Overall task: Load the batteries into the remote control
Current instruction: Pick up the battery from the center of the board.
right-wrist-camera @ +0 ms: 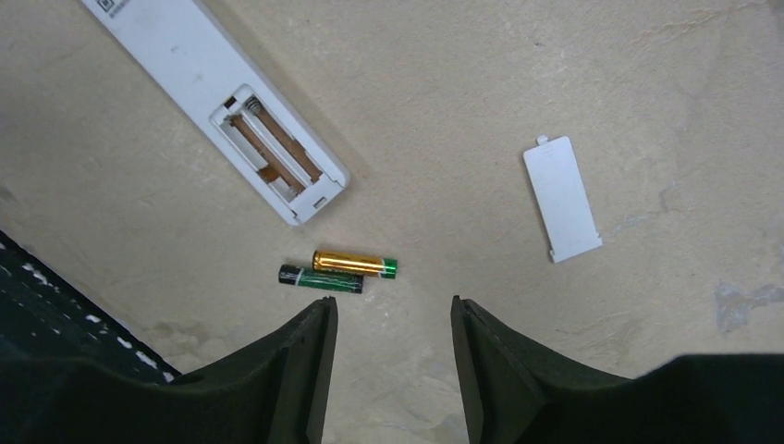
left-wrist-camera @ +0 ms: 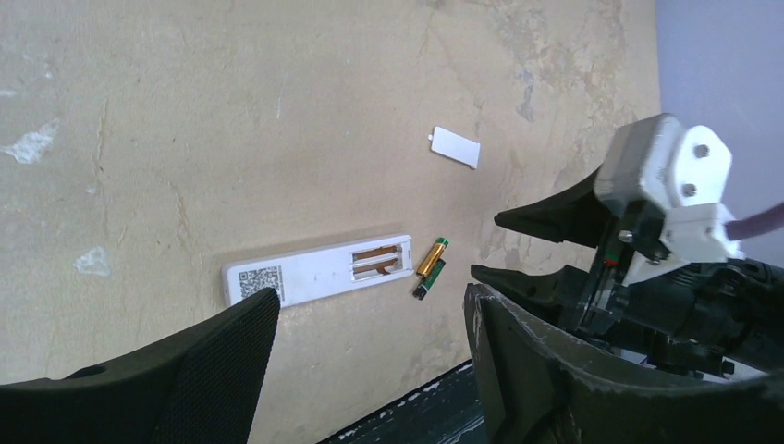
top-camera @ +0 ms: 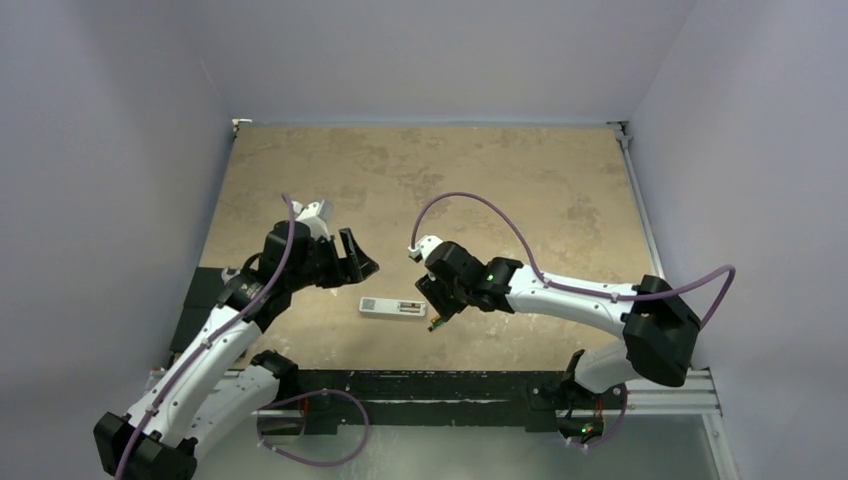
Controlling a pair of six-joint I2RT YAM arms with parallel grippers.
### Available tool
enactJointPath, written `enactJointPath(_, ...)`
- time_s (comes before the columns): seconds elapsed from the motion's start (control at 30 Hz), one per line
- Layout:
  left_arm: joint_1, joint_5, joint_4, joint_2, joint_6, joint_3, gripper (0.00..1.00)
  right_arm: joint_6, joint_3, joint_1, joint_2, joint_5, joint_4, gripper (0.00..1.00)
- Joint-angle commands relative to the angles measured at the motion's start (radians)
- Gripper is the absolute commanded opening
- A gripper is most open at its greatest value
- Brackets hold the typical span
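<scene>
The left arm reaches from the near left toward the middle. The left gripper points right, jaws wide apart. The right arm bends in from the near right. The right gripper points down, jaws parted.

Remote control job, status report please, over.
Left gripper open, empty. Right gripper open, above batteries. Remote control back-up, compartment empty, batteries loose beside it. Cover lies apart; nothing blocking.

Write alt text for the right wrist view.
Two batteries lie side by side on the tan table, just beyond the open right pincer. The remote control lies back-up, its compartment empty; its detached cover lies apart.
</scene>
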Motion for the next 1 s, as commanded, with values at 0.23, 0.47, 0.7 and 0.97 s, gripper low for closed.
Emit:
enactJointPath(0.23, 0.005, 0.028, -0.027, -0.051, 0.142, 0.074, 0.74, -0.397, 0.05, 0.002, -0.018, -0.123, -0.077, 0.57)
enactJointPath(0.47, 0.005, 0.054, -0.003, -0.062, 0.173, 0.067, 0.74, -0.638, 0.021, 0.002, -0.026, -0.212, -0.069, 0.56)
enactJointPath(0.7, 0.005, 0.083, 0.005, -0.081, 0.186, 0.065, 0.75, -0.861, -0.018, -0.003, -0.015, -0.209, -0.09, 0.53)
enactJointPath(0.97, 0.005, 0.099, 0.021, -0.097, 0.174, 0.043, 0.75, -0.99, -0.05, -0.013, -0.024, -0.257, -0.037, 0.5)
